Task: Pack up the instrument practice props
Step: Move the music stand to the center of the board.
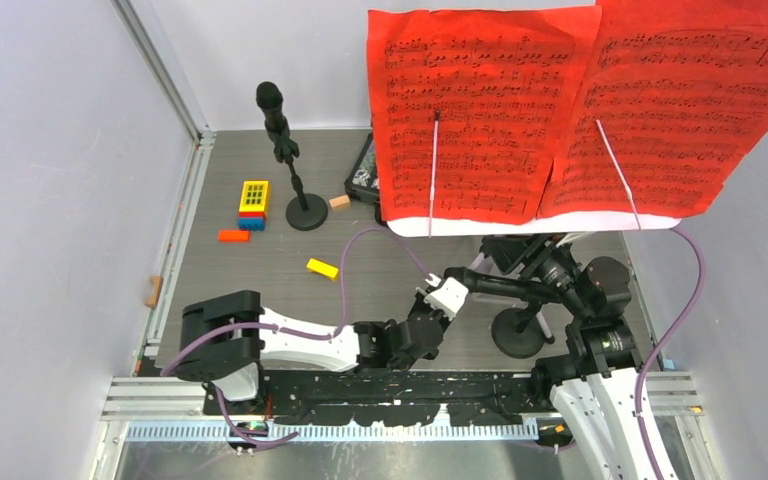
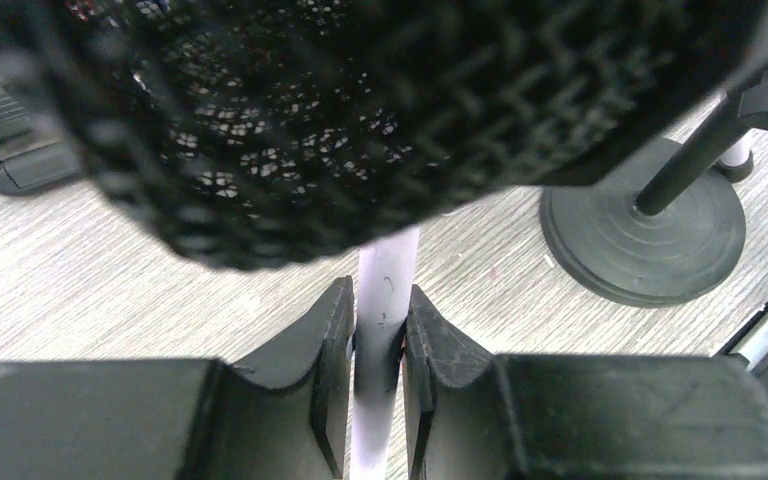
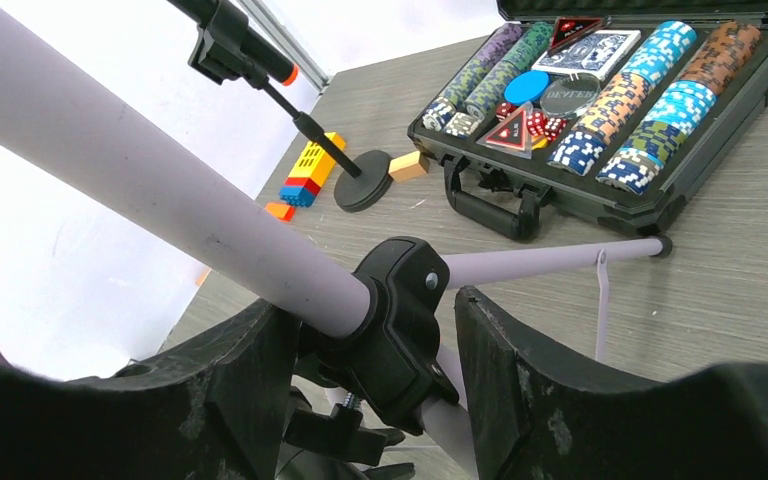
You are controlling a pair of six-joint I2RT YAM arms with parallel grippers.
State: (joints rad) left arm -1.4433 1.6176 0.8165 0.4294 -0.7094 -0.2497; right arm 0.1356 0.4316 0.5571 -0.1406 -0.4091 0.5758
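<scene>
The white music rack (image 1: pixel 520 222) stands at the back right with red sheet-music pages (image 1: pixel 480 115) on it. My right gripper (image 3: pixel 375 320) is shut on the black clamp collar (image 3: pixel 405 320) where the white tripod legs (image 3: pixel 550 262) meet, one finger pressed to each side. My left gripper (image 2: pixel 378 300), which is (image 1: pixel 432 315) in the top view, is shut on a thin white rod (image 2: pixel 388 270) of the tripod. A black mesh microphone head (image 2: pixel 380 120) hangs just above it, beside its pole's round base (image 2: pixel 645 235). The other microphone (image 1: pixel 270 100) stands upright at the back left.
An open black case of poker chips (image 3: pixel 490 205) lies behind the rack. Yellow and blue toy blocks (image 1: pixel 253 203), an orange block (image 1: pixel 233 236), a yellow block (image 1: pixel 322 268) and a wooden block (image 1: pixel 339 201) are scattered on the grey floor. Walls close in left and right.
</scene>
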